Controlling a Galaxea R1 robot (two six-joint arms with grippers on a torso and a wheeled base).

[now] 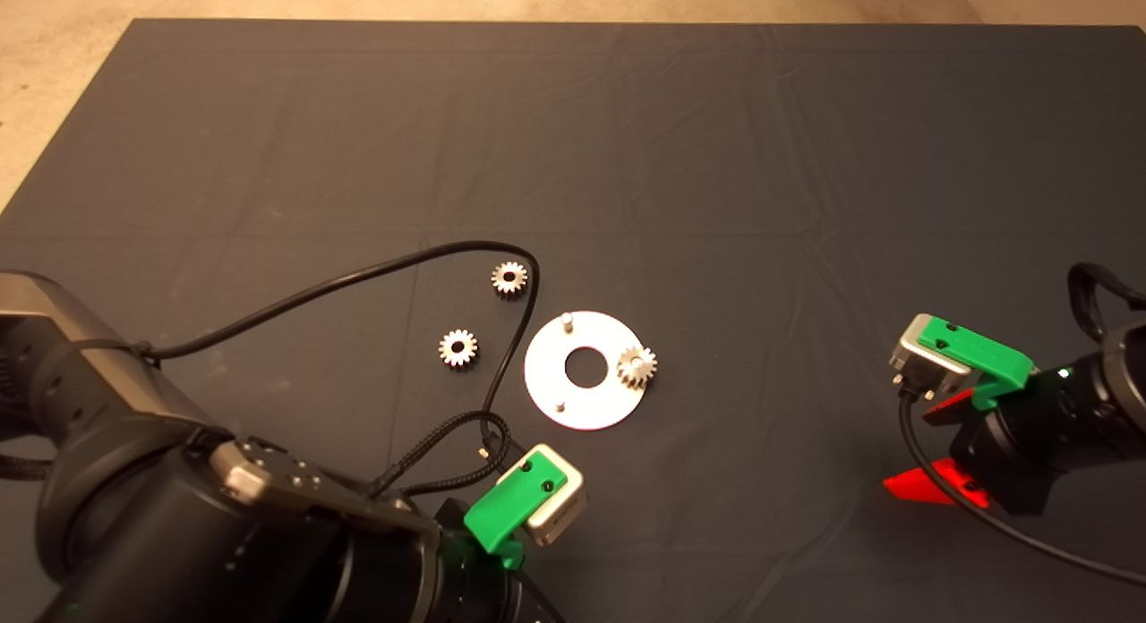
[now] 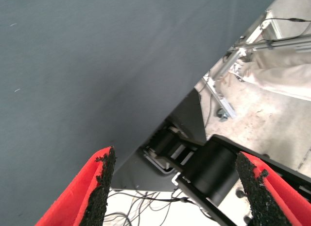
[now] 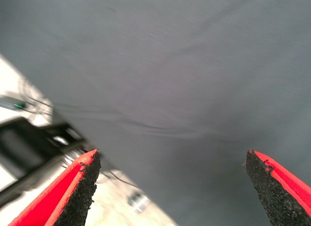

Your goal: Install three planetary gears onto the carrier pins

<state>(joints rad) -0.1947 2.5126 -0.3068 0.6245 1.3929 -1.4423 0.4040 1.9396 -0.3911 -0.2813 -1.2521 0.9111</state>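
A flat pale disc (image 1: 584,399) lies at the mat's middle. One planetary gear (image 1: 637,367) sits on the disc's right side, over a carrier pin. Two carrier pins stand bare: the far one (image 1: 566,320) and the near one (image 1: 560,405). Two more gears lie flat on the mat left of the disc, one far (image 1: 509,277) and one nearer (image 1: 457,347). My left gripper (image 2: 177,197) is open and empty; its green body (image 1: 524,507) is in front of the disc. My right gripper (image 1: 936,448) is open and empty, far to the right; it also shows in the right wrist view (image 3: 172,192).
A black cable (image 1: 430,256) loops from my left arm over the mat and runs down between the loose gears and the disc. The left wrist view shows the mat's edge (image 2: 160,124), with floor and a metal frame (image 2: 228,90) beyond it.
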